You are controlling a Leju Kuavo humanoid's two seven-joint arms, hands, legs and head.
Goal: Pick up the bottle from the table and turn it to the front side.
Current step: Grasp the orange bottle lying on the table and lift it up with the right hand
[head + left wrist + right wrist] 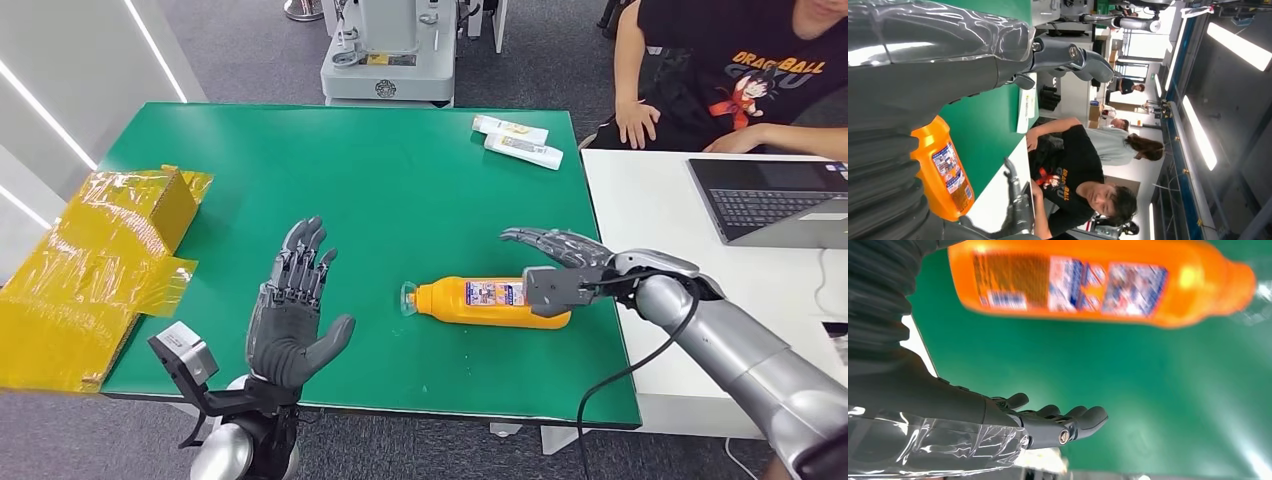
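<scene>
While nothing is yet lifted, the scene reads from the yellow film-wrapped cardboard box [95, 270] at the far side of the left hand [293, 312], which hovers over the green table [360, 170] with palm up and fingers spread, holding nothing (it looks parked clear of the work, well apart from the bottle). Beyond its fingertips, toward the other arm, the orange bottle [487, 301] lies on its side on the green mat, clear cap end pointing back at the left hand and base toward the right hand [562, 268]. That right hand is released too: its fingers reach out straight past the far side of the bottle and its thumb side sits just beside the label, but the right wrist view shows green mat between the bottle [1098, 282] and the extended fingers [1068, 422], so no grip has closed. My judgement is that the hand is posed for a wrap around the lower body, leaving the label free for turning to the front. Farther from the right hand, two white tubes [517, 141] lie near the table's back edge, and beyond its wrist a person [730, 75] sits at a white desk [650, 210] with a laptop [775, 200].
</scene>
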